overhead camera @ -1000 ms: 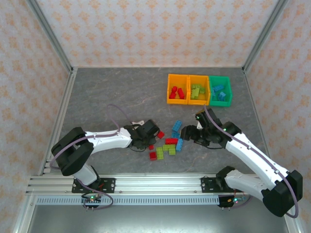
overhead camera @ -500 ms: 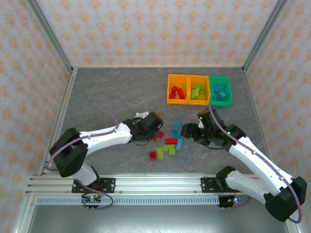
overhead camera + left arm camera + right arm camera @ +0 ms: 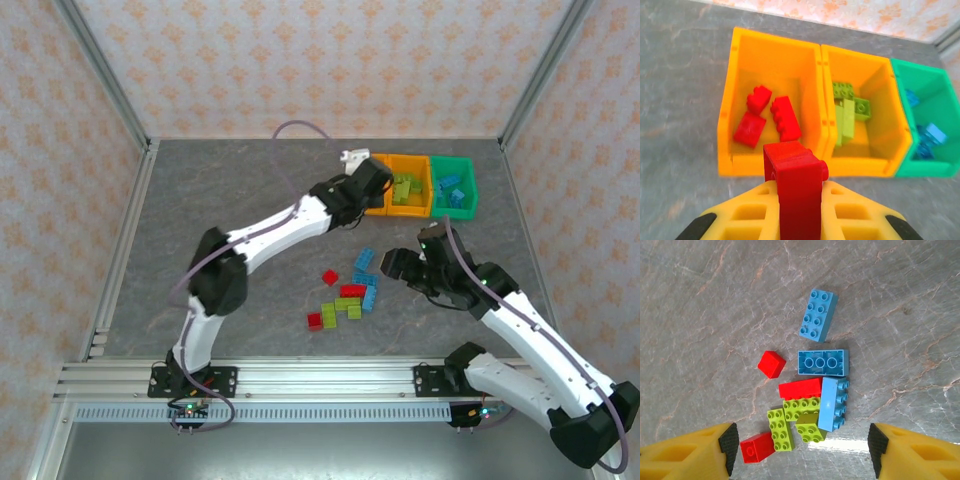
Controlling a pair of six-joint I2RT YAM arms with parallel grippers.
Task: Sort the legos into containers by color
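Sorting looks roughly half done. Nearest the arm bases, nine loose studded plastic bricks (image 3: 810, 390) lie in a tight cluster on the grey marbled table (image 3: 700, 300): three red, three lime green and three blue, several of them touching. The right gripper (image 3: 395, 270) hovers above this cluster with its yellow fingers (image 3: 690, 452) spread wide and nothing between them.

Farther back, the left gripper (image 3: 370, 182) is clamped on one red studded brick (image 3: 792, 180), held above the near wall of the left orange plastic bin (image 3: 775, 55). Three red bricks lie in that bin. The middle orange plastic bin (image 3: 860, 65), touching it, holds several lime green bricks, and the green plastic bin (image 3: 925, 75) at the far right holds blue ones. So far each bin holds a single colour.

What is left, by my judgement: dropping the held red brick, then moving the nine on the table.
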